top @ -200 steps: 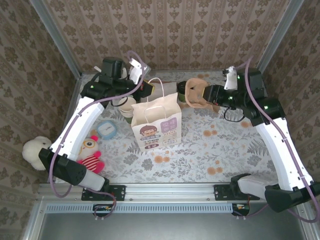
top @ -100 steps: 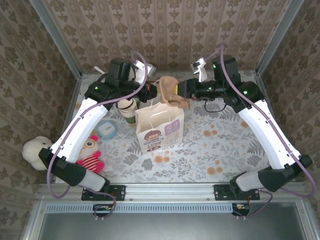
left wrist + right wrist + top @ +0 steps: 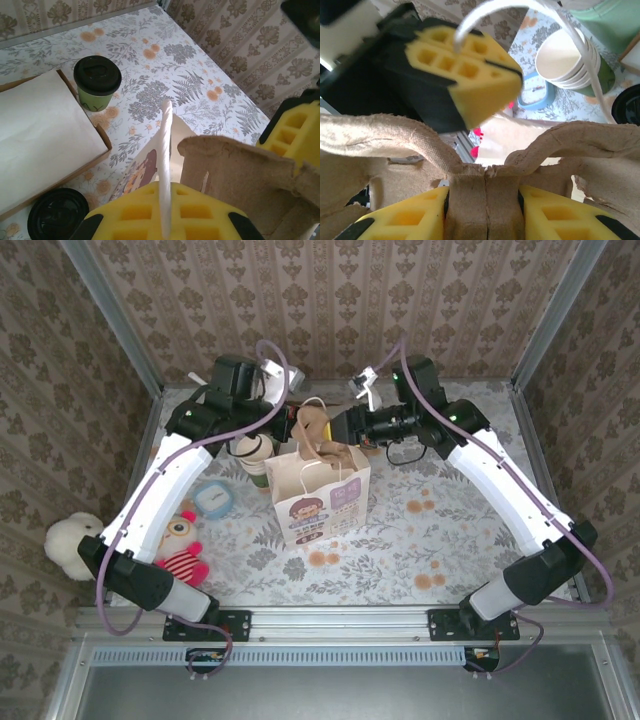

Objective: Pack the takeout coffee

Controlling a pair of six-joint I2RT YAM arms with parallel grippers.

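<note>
Two grippers, both loaded. Left gripper [image 3: 165, 202] is closed on the bag's white handle [image 3: 165, 145], with the rope pinched between the yellow pads. My read: it's holding the bag [image 3: 320, 495] upright with the mouth open so it doesn't fold. Right gripper [image 3: 485, 202] is clamped on the centre rib of the pulp carrier [image 3: 485, 180]. The carrier hangs right over the bag mouth, just beside the left fingers, presumably lined up to go in.

Coffee [image 3: 97, 81] is in neither the bag nor the carrier. It stands upright on the table [image 3: 200, 60], lid on, just beside the corner of a flat box [image 3: 75, 170] and near the bag. A second black lid [image 3: 57, 220] sits at the box's other side; can't tell what's under it.

Room is tight:
- The carrier looks about as wide as the bag mouth.
- The handle loop and the left fingers sit right at the rim.
- The cup stack [image 3: 252, 452] is close on the bag's left.
- The table right of the bag is open, so that's the side to back out.

Likely snag: carrier edge catching the bag rim or the handle
</note>
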